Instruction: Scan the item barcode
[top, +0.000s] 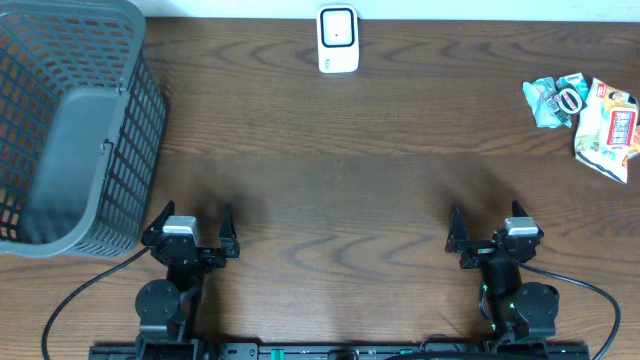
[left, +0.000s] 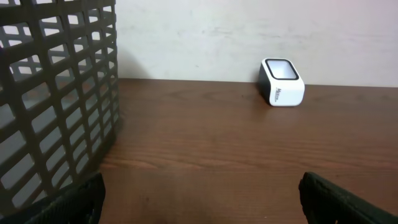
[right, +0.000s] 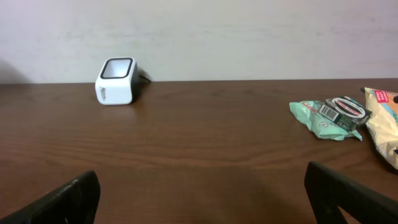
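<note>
A white barcode scanner (top: 338, 39) with a pale, dark-rimmed window stands at the far middle edge of the table; the left wrist view has the scanner (left: 282, 82) and the right wrist view has the scanner (right: 116, 81). Two snack packets lie at the far right: a mint-green packet (top: 556, 100) (right: 328, 116) and a cream-and-red packet (top: 608, 127) (right: 384, 121). My left gripper (top: 190, 222) (left: 200, 196) rests open near the front left. My right gripper (top: 491, 224) (right: 202, 193) rests open near the front right. Nothing is between either pair of fingers.
A tall grey mesh basket (top: 60, 120) (left: 56, 99) stands at the left edge of the wooden table (top: 330, 180), close to my left arm. A pale wall backs the table's far edge.
</note>
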